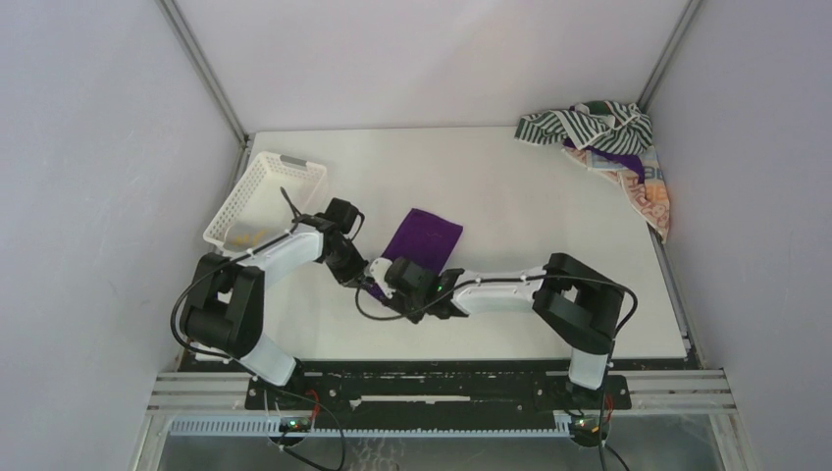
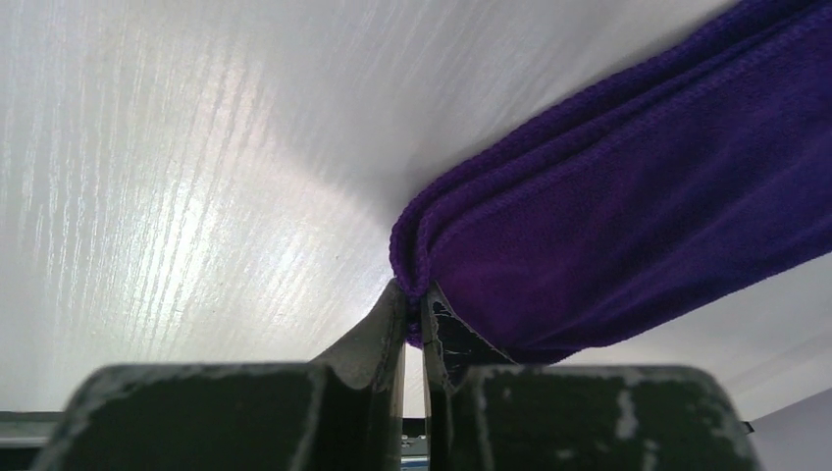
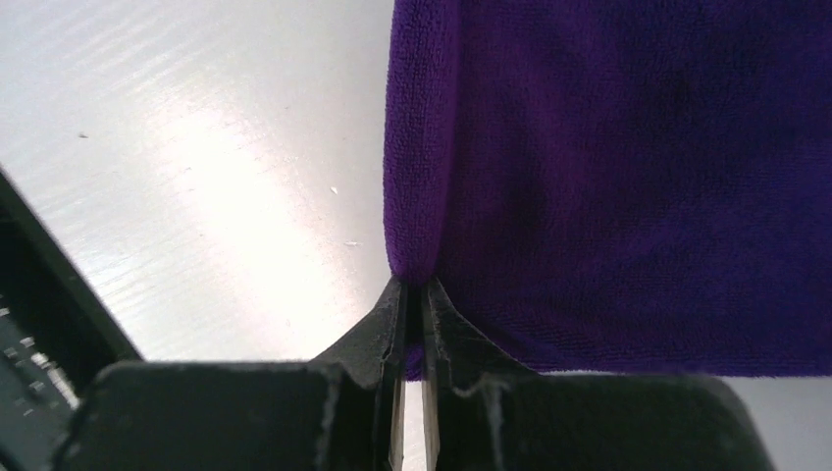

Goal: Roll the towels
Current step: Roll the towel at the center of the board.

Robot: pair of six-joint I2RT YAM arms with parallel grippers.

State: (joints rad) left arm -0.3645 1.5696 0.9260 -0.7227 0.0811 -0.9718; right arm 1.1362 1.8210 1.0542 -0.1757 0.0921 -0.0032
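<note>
Here the plush purple towel (image 1: 427,235), folded into a flat rectangle, lies on the white grained counter (image 1: 549,196); left hand (image 2: 413,290) and right hand (image 3: 413,284) each clamp its near edge.

The purple towel (image 1: 424,241) was one solid deep purple, no pattern at all. Way off to its far right, the striped towel (image 1: 585,125) was green and white, and the patterned towel (image 1: 648,191) beside it was orange and beige. Left of the purple towel, the lattice basket (image 1: 265,196) was plain white. Under it, the table (image 1: 549,235) was white with a faint wood grain.
</note>
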